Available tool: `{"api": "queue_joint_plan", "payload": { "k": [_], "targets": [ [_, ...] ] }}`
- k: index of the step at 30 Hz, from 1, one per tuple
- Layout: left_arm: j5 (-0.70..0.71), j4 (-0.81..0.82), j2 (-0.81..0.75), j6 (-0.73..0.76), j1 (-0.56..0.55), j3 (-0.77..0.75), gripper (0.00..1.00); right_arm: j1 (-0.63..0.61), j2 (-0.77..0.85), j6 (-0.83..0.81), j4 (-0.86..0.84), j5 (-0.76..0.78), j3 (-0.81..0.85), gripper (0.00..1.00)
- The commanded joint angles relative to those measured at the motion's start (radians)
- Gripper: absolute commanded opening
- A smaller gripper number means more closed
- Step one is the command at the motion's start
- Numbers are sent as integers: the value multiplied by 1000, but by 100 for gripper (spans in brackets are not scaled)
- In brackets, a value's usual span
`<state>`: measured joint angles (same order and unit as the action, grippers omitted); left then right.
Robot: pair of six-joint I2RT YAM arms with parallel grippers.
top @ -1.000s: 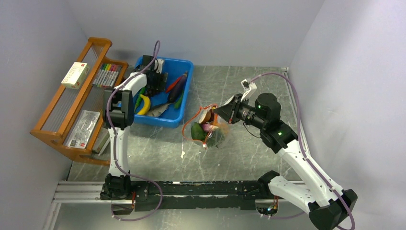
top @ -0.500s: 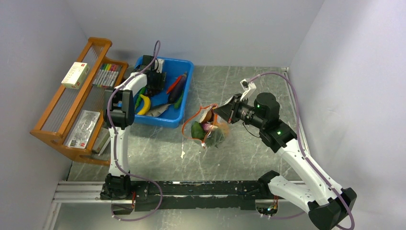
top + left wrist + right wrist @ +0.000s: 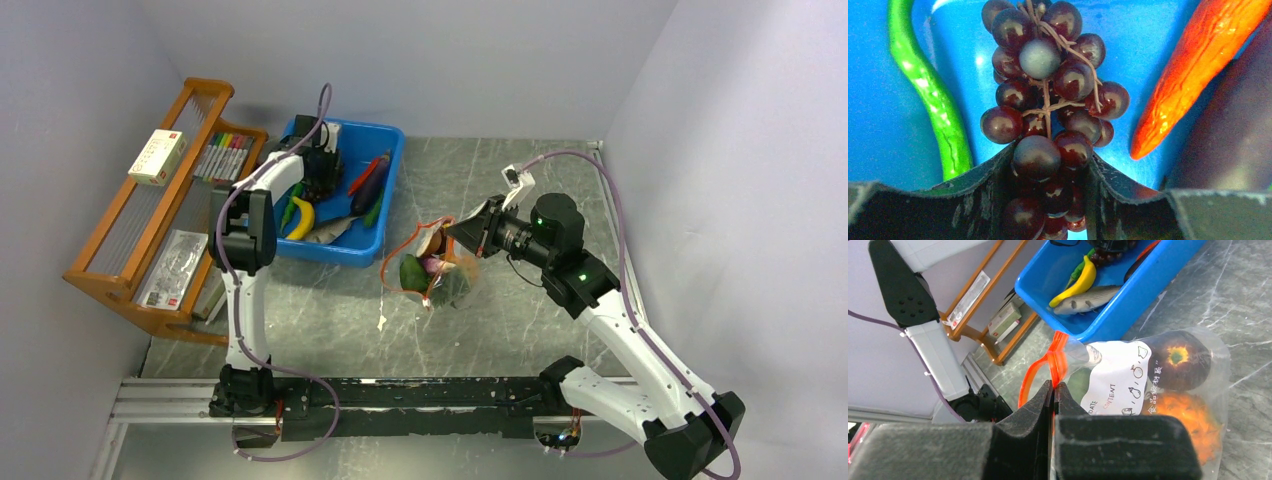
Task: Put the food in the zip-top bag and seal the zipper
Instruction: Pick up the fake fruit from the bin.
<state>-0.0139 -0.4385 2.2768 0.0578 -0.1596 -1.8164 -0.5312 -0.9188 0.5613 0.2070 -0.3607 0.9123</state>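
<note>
My left gripper (image 3: 322, 172) is inside the blue bin, and in its wrist view the gripper (image 3: 1050, 155) is closing on a bunch of dark red grapes (image 3: 1048, 90) between both fingers. My right gripper (image 3: 448, 229) is shut on the red zipper strip (image 3: 1057, 352) of the clear zip-top bag (image 3: 1158, 385), and holds the mouth up and open. The bag (image 3: 432, 268) hangs above the table. It holds a dark round piece (image 3: 1178, 360), an orange piece (image 3: 1183, 420) and a green piece (image 3: 1078, 382).
The blue bin (image 3: 388, 150) stands at the back left. It holds a green bean (image 3: 933, 100), an orange pepper (image 3: 1193, 70), a purple eggplant (image 3: 1233, 135), a banana (image 3: 1079, 282) and a fish (image 3: 1093, 297). A wooden rack (image 3: 130, 230) with markers stands against the left wall.
My left arm has shifted slightly over the bin. My right gripper and the bag have not moved.
</note>
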Motion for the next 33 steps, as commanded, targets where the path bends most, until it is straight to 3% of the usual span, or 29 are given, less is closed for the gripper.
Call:
{"api": "queue_joint_plan", "payload": {
  "k": [1, 17, 33],
  "targets": [
    [7, 26, -103, -17, 5, 29, 38, 2, 14, 4, -63, -12, 7, 0],
    [-97, 20, -395, -112, 1, 170, 38, 2, 17, 42, -108, -27, -44, 0],
    [-417, 164, -888, -272, 2, 506, 39, 2, -38, 193, -145, -16, -56, 0]
  ]
}}
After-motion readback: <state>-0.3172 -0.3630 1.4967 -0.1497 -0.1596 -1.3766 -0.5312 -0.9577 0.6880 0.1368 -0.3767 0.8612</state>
